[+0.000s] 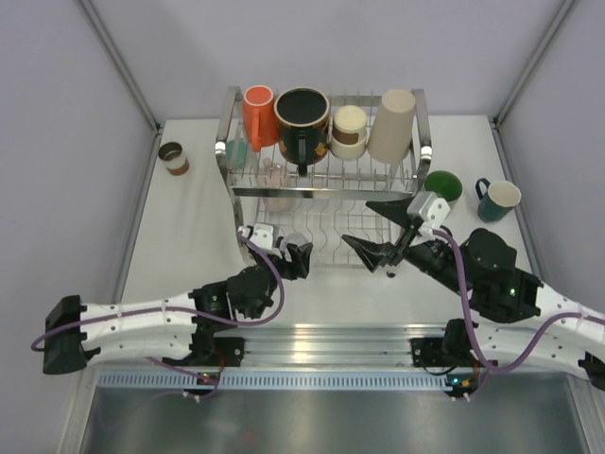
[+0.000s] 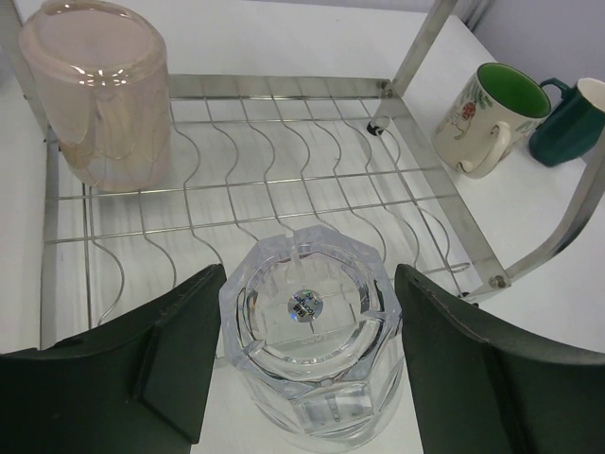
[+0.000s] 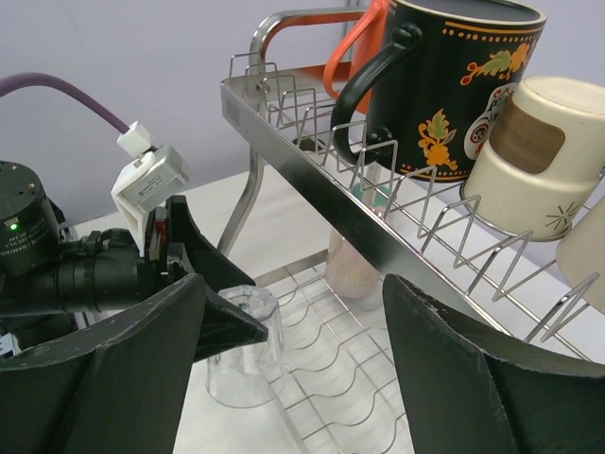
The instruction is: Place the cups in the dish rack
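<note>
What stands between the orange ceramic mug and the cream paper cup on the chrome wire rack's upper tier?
The large black patterned mug, seen in the top view and the right wrist view.

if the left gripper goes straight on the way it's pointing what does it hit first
The clear glass: it is held upside down between the jaws of the left gripper, at the near edge of the lower tier of the rack.
</note>
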`<control>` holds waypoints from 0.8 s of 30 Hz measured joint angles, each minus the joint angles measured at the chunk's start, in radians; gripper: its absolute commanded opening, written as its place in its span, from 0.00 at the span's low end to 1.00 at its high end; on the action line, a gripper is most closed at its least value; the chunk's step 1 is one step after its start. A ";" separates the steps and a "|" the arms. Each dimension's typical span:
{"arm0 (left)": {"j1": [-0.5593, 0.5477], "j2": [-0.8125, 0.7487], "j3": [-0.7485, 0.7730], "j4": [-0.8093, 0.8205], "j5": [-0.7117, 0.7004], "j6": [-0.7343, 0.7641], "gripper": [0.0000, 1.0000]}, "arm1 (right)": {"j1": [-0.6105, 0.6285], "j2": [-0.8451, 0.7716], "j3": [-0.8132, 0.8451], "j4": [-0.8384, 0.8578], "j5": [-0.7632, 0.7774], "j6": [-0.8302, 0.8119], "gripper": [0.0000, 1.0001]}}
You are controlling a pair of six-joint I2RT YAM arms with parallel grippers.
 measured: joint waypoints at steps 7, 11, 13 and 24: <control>0.000 0.047 -0.010 0.062 -0.092 0.009 0.00 | 0.000 -0.003 0.000 -0.014 0.000 -0.002 0.76; 0.000 0.078 -0.010 0.100 -0.135 0.016 0.00 | 0.000 -0.009 0.000 -0.016 0.001 -0.003 0.76; 0.000 0.102 -0.010 0.121 -0.153 0.023 0.00 | 0.000 -0.009 0.000 -0.016 0.001 -0.003 0.76; 0.000 0.194 -0.012 0.220 -0.279 0.053 0.00 | 0.000 -0.018 -0.002 -0.016 0.001 -0.002 0.76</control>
